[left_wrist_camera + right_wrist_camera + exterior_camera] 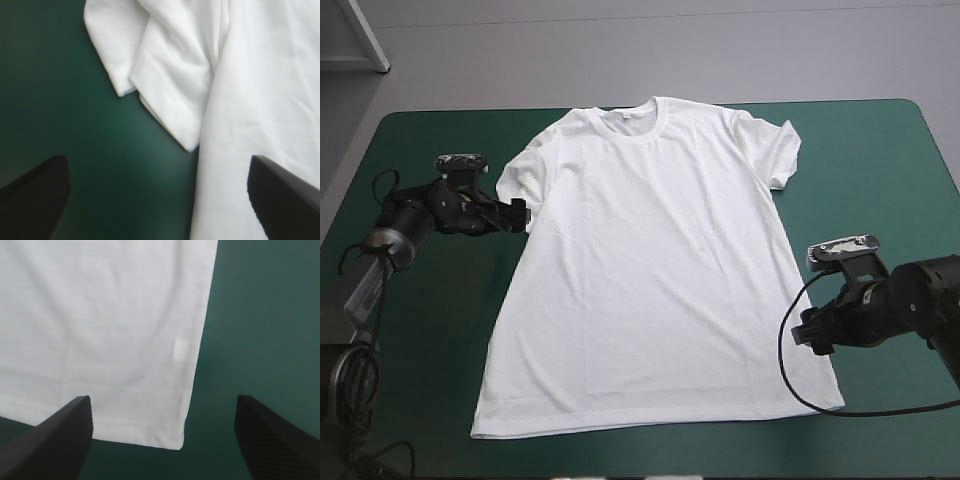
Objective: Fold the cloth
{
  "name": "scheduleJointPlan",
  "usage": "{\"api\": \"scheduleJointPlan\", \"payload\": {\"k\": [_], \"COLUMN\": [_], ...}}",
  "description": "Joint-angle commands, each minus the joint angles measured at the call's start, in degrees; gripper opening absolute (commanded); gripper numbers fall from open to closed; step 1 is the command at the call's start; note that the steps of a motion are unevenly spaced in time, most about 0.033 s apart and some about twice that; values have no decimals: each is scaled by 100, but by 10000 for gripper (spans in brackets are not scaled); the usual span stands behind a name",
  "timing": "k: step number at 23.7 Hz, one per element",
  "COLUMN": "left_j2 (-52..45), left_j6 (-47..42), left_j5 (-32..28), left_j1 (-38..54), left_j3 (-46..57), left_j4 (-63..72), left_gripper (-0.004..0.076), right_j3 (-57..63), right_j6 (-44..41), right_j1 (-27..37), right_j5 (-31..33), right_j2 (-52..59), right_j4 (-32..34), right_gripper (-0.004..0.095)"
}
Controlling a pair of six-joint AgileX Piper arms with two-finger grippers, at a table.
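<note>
Zero folds are made: I see the T-shirt (650, 270) spread flat mid-table, collar at 12 o'clock. Both pincers stand spread, apparently clear of it: the left gripper (520, 215) by the 10 o'clock sleeve, the right gripper (805, 333) near the 4 o'clock hem.

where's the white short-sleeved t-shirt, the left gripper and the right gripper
white short-sleeved T-shirt (650, 280), high view, chest middle
left gripper (523, 216), high view, between its fingers
right gripper (808, 332), high view, between its fingers

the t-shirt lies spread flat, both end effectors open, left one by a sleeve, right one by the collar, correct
Not the collar: the right wrist view shows the right end effector at the T-shirt's bottom hem corner. The rest holds: spread flat, both open, left end effector by a sleeve.
</note>
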State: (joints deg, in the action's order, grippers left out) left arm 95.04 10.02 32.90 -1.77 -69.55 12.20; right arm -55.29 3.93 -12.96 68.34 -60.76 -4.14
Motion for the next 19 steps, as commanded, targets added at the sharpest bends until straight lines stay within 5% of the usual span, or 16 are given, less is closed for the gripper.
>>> {"api": "scheduleJointPlan", "payload": {"k": [1,8,16,19], "left_j2": [256,1245,1436,1436], "left_j6": [22,-21,-58,-58], "left_j5": [-283,-337,-63,-64], "left_j1": [-162,-315,-351,-359], "left_j3": [-599,-1218,-1218,-1218], "left_j4": [139,115,134,105], "left_gripper": [700,627,288,106], "right_j3": [-194,-380,-1044,-1324], "right_j6": [14,38,-207,-207], "right_j1": [5,5,5,16], "right_j5": [-193,-384,-870,-1137], "right_j2": [100,79,-295,-825], "right_j4": [-27,8,143,144], "right_gripper": [737,613,593,565]}}
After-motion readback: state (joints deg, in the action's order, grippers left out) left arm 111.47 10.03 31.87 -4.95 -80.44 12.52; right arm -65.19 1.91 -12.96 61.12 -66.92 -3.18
